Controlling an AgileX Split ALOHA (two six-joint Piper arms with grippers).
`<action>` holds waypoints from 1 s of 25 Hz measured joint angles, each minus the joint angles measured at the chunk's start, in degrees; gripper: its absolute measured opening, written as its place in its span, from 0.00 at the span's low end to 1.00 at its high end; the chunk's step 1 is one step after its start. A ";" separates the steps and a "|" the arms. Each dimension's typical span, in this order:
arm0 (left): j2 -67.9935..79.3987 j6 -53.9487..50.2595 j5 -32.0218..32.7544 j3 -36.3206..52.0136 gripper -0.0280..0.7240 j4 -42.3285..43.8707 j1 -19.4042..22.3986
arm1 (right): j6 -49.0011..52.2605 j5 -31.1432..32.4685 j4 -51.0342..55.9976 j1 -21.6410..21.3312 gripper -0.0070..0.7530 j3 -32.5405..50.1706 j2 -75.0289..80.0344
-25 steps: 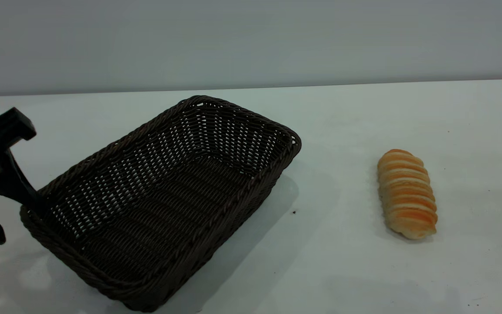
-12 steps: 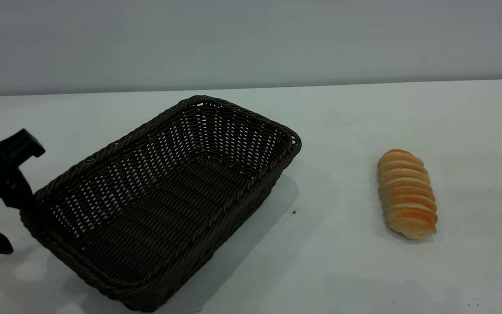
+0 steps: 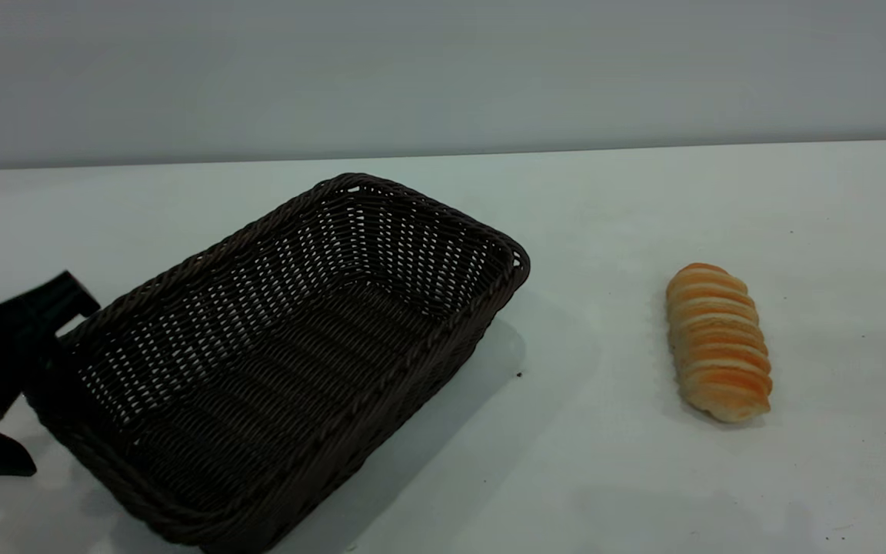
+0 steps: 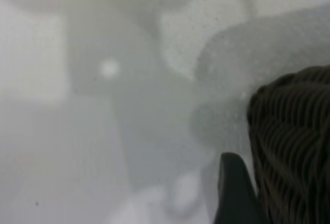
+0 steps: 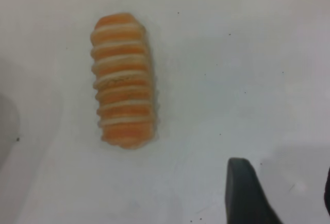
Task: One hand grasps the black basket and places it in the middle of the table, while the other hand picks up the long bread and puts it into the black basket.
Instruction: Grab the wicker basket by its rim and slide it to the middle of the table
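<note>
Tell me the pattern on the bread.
Orange and cream crosswise stripes on the small oblong ridged bread roll, clearest in the right wrist view.

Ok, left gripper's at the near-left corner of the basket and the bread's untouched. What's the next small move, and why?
Probably close the left gripper on the black basket rim. Its fingers straddle the left corner, one above the rim and one low outside the wall, so it looks placed for a grip. The basket sits left of centre on the table, and the long bread lies clear to its right.
</note>
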 joint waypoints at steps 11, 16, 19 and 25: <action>3.61 -0.65 -2.50 -0.46 0.26 2.30 0.00 | 0.00 -0.05 0.26 0.00 0.48 0.00 0.00; 3.04 -0.87 2.08 -3.97 0.26 12.94 0.00 | 0.00 -0.05 0.66 0.00 0.48 0.00 0.00; 3.04 -0.80 8.11 -9.20 0.26 19.66 0.00 | 0.00 0.21 0.77 0.00 0.48 0.00 0.00; 4.53 0.59 17.31 -20.09 0.26 26.57 0.00 | -0.05 0.76 0.77 0.00 0.48 0.00 0.00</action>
